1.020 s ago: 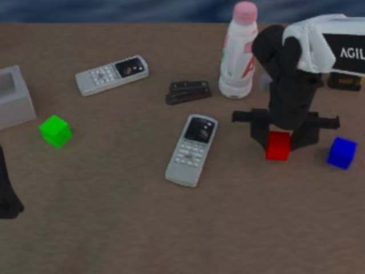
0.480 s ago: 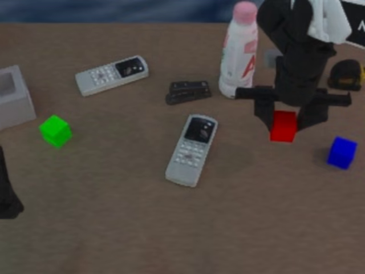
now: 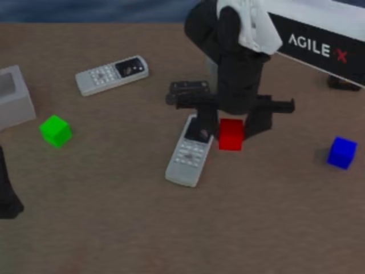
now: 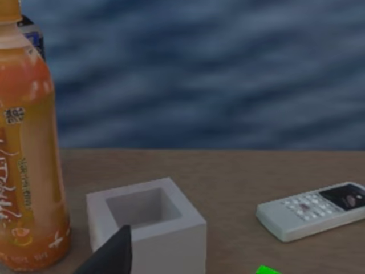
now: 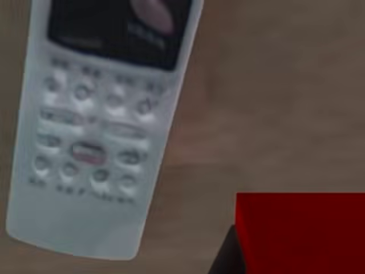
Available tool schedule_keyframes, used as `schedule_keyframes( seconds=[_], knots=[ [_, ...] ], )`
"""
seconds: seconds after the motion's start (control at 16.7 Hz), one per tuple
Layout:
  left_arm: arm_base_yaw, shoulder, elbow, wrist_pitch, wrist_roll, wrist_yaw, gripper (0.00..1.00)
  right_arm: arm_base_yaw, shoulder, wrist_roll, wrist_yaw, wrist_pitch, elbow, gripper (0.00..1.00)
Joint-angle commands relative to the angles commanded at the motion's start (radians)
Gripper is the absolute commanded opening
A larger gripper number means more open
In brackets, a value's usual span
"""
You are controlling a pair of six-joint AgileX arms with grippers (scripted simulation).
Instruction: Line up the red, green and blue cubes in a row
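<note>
My right gripper [image 3: 231, 130] is shut on the red cube [image 3: 231, 135] and holds it just right of the central remote's upper end. In the right wrist view the red cube [image 5: 302, 234] fills one corner, with a dark finger [image 5: 228, 257] against its side. The green cube [image 3: 55, 130] rests on the table at the left, its corner showing in the left wrist view [image 4: 263, 270]. At the far right lies the blue cube [image 3: 342, 152]. My left gripper [image 3: 5, 197] is parked at the left edge, open, with one finger [image 4: 114, 254] in its wrist view.
A grey remote [image 3: 191, 151] lies at the centre beside the held cube, and another [image 3: 112, 74] lies at the back left. A black stapler [image 3: 185, 88] is partly under my right arm. A pale grey hollow block [image 3: 14, 97] and an orange bottle [image 4: 28, 142] stand at the left.
My right arm has lifted the red cube and carried it leftward from near the blue cube to beside the central remote. It now hides the white bottle. The left arm has not moved.
</note>
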Motion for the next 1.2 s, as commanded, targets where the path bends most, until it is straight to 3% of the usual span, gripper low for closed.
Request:
schedule_keyframes(
  seconds=[0.24, 0.42, 0.84, 1.2],
  knots=[
    [0.0, 0.0, 0.0, 0.0, 0.0, 0.0, 1.0, 0.217, 0.103, 0.167, 0.004, -0.108, 0.208, 0.0],
    [0.0, 0.0, 0.0, 0.0, 0.0, 0.0, 1.0, 0.321, 0.147, 0.254, 0.007, -0.157, 0.312, 0.0],
    [0.0, 0.0, 0.0, 0.0, 0.0, 0.0, 1.0, 0.338, 0.149, 0.27, 0.006, -0.146, 0.311, 0.0],
    [0.0, 0.0, 0.0, 0.0, 0.0, 0.0, 1.0, 0.339, 0.167, 0.272, 0.008, 0.061, 0.121, 0.0]
  ],
)
